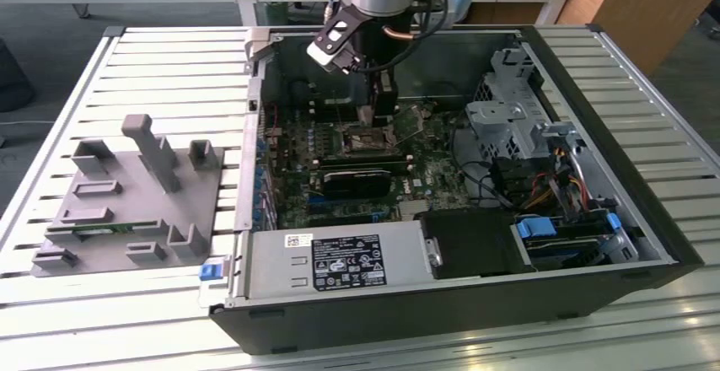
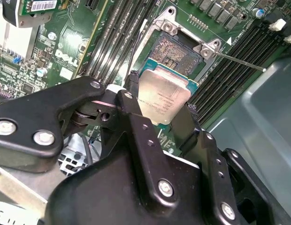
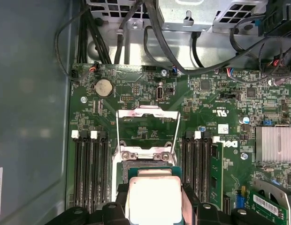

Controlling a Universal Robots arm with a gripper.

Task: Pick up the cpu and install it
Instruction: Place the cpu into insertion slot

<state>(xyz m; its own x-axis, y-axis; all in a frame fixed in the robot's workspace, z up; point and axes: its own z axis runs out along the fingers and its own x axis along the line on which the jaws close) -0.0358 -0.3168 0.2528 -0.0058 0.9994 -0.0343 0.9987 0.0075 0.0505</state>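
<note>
Near the upper middle of the exterior view, the arm reached down into the open computer case (image 1: pixel 630 84), which lay on its side on the slatted bench (image 1: pixel 147 76) so that the motherboard (image 3: pixel 136 93) faced upward. The claw (image 1: pixel 377 111) was clenched on the cpu (image 2: pixel 164 91), its fingers (image 2: pixel 130 101) pinching two opposite edges, seemingly so that the metal top and the underside went untouched. In both wrist views the cpu hung roughly level over the near edge of the socket (image 2: pixel 178 49), apparently not yet seated; bare socket showed beyond the chip's far edge. The socket's load plate (image 3: pixel 146 123) stood flipped up and its lever (image 2: pixel 239 62) lay swung aside, which left the opening free for the chip. At the exterior view's left, a grey fixture (image 1: pixel 124 194) sat on the bench close beside the case, its slots presumably meant for staging parts.
</note>
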